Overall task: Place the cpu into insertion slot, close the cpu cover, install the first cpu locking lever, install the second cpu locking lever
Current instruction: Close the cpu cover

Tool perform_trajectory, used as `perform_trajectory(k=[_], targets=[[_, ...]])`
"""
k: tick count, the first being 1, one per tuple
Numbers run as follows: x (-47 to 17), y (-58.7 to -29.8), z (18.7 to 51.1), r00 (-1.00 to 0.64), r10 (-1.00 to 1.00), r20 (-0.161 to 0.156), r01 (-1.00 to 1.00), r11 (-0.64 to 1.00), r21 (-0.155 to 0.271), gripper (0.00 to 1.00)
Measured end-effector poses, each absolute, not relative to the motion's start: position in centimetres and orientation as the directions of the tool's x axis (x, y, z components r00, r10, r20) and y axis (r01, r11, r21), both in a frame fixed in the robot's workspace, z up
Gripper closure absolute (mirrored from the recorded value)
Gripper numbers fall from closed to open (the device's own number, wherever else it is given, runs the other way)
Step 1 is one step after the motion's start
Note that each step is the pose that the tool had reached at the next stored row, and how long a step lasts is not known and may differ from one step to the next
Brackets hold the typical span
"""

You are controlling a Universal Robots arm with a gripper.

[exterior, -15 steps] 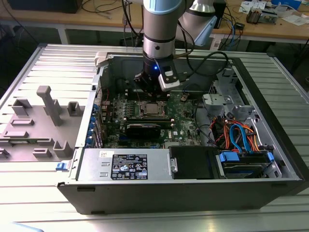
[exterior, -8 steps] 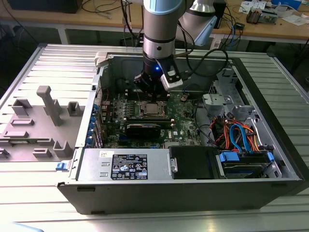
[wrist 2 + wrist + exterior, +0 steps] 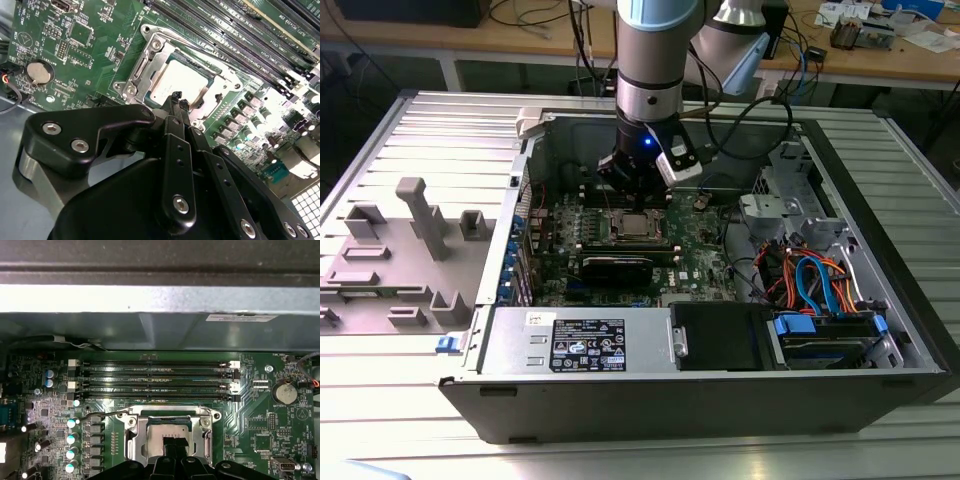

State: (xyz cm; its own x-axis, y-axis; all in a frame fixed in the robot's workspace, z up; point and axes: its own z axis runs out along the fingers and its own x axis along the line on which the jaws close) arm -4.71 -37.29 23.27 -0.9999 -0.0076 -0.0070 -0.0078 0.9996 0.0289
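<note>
Gripper [image 3: 179,102] hovering over the seated cpu [image 3: 181,80] – fingers pressed together, gripping nothing.
The cpu is lying flat in the insertion slot [image 3: 129,89] on the green circuit board [image 3: 90,55], and the cpu cover [image 3: 141,67] is sitting down around it, its window framing the grey top. The closed fingertips are pointing at the chip's near edge – whether they are touching it I cannot tell. In the first wrist view a thin metal lever [image 3: 105,414] is jutting out beside the socket, near the memory slots [image 3: 155,380].
</note>
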Motion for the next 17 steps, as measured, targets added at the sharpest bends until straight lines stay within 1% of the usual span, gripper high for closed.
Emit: perform_trajectory(k=[4, 17], targets=[[-4.7, -37.3, 23.3, -0.999, -0.037, -0.005, -0.037, 0.999, 0.013, 0.89], [-5.9, -37.3, 22.6, -0.998, -0.062, -0.004, -0.062, 0.998, 0.011, 0.89]])
